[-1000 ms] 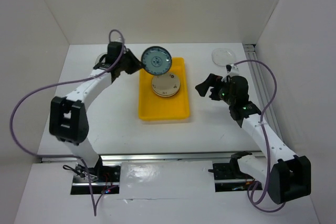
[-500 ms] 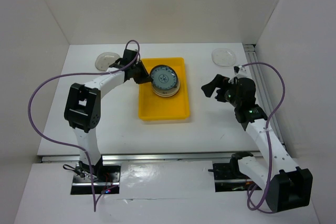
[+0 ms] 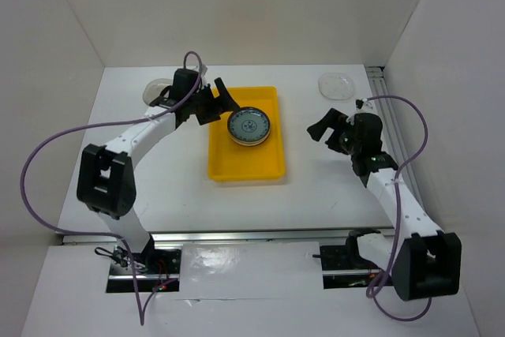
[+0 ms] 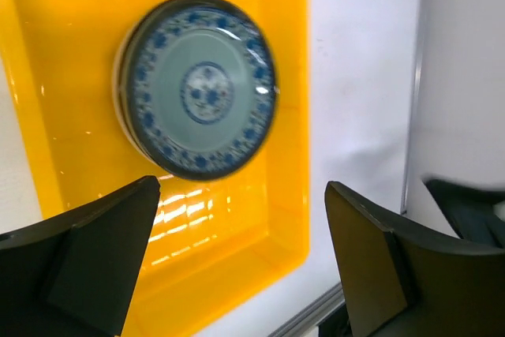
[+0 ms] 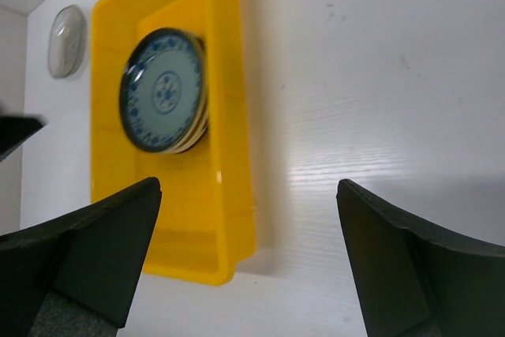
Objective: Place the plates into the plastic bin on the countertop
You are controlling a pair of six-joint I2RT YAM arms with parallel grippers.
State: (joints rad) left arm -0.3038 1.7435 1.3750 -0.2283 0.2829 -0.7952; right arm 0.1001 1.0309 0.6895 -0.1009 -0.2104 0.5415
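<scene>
A teal-blue patterned plate (image 3: pixel 249 126) lies flat on top of a short stack of plates in the far half of the yellow plastic bin (image 3: pixel 245 167). My left gripper (image 3: pixel 221 104) hovers open over the bin's far left rim, just left of the stack, with nothing between its fingers. In the left wrist view the blue plate (image 4: pixel 199 88) sits ahead of the open left gripper (image 4: pixel 241 250), inside the bin (image 4: pixel 237 226). My right gripper (image 3: pixel 322 125) stands open and empty over the countertop right of the bin. Its wrist view shows the same plate (image 5: pixel 164 88) and bin (image 5: pixel 229 155).
One clear glass plate (image 3: pixel 337 84) lies on the countertop at the far right. Another clear plate (image 3: pixel 156 91) lies at the far left, partly behind the left arm. White walls close in the left, right and back. A metal rail (image 3: pixel 394 128) runs along the right edge.
My left gripper has opened and let go of the blue plate, which now rests flat on the stack in the bin. The gripper has come clear of the plate. The right arm shifted slightly.
</scene>
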